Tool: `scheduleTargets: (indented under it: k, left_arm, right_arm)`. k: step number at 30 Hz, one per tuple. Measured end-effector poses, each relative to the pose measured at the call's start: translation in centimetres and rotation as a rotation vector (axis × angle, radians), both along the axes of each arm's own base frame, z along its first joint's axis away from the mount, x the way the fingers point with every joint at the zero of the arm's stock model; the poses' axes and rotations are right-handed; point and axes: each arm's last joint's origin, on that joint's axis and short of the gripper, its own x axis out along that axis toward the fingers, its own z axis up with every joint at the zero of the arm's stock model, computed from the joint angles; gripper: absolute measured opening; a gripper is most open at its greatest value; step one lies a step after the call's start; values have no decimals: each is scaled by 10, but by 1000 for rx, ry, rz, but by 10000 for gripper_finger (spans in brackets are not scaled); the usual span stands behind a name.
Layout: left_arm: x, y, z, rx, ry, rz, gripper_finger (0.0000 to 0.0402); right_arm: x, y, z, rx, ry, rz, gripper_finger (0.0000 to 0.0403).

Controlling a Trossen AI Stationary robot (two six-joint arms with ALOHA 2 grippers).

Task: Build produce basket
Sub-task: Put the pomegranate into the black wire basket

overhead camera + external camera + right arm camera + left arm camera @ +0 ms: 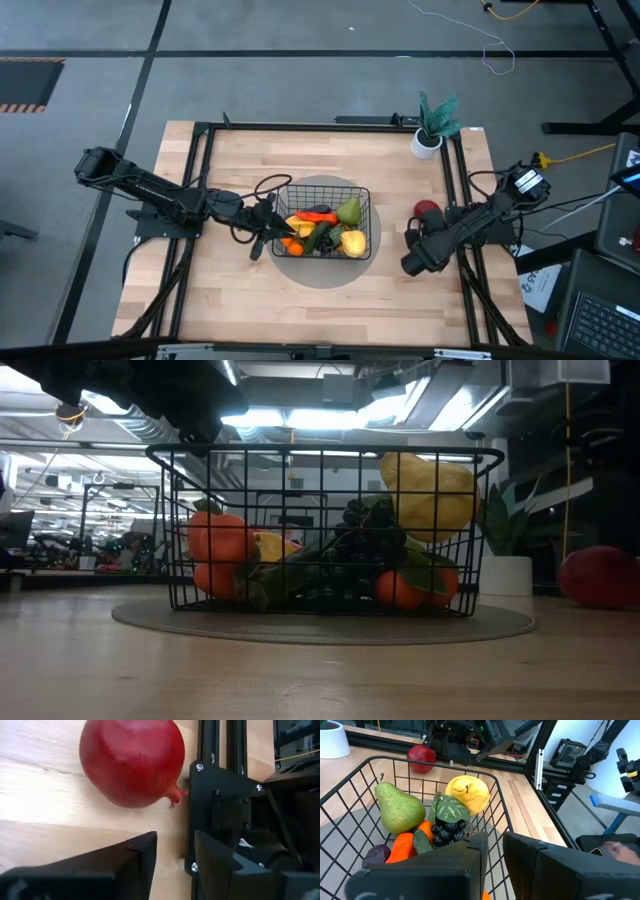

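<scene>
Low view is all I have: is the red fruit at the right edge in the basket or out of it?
Observer: Out. The red fruit lies on the table, right of the basket.
Operator: Which gripper is nearest it?
Observer: The right gripper, open and empty, with the fruit just ahead of it.
Operator: And the left?
Observer: The left gripper is at the basket's left rim.

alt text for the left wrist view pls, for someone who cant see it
A black wire basket on a wooden table holds a green pear, a yellow fruit, dark grapes and orange pieces, seen past the left gripper at its rim. Beyond the basket, a red fruit lies on the table.
</scene>
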Motion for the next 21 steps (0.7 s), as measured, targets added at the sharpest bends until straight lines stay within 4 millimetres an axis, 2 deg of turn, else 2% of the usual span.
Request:
scheduleTargets:
  k: [7, 21]
  left_arm:
    - [0, 0, 0, 0, 0, 0, 47]
    - [0, 0, 0, 0, 0, 0, 46]
  right_arm:
    - [2, -2, 0, -55, -41, 57, 124]
    - [7, 1, -3, -20, -95, 63, 124]
